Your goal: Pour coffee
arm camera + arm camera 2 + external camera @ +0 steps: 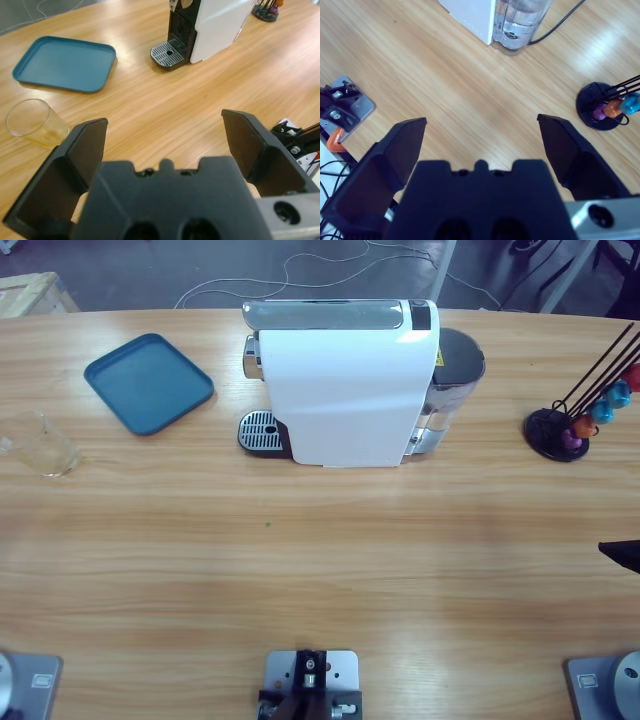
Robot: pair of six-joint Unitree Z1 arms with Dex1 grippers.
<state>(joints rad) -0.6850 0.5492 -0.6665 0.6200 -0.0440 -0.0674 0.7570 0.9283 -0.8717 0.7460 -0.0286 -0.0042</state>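
A small clear tumbler point(42, 447) point(34, 122) stands near the table's left end, empty, with the wood showing through it. The white coffee machine point(345, 380) point(212, 25) sits at the table's middle back, its drip grate point(260, 430) point(167, 54) bare. My left gripper point(165, 122) is open and holds nothing; it hovers short of the tumbler, which lies to its left. My right gripper point(481, 121) is also open with nothing in it, above bare wood near the capsule stand point(602, 107). Only a black tip point(622, 555) shows at the high view's right edge.
A blue tray point(148, 382) point(65, 62) lies behind the tumbler, left of the machine. The machine's clear water tank point(455, 375) point(520, 22) is on its right side, with a black cable behind. The black capsule stand point(572, 425) holds coloured capsules at the far right.
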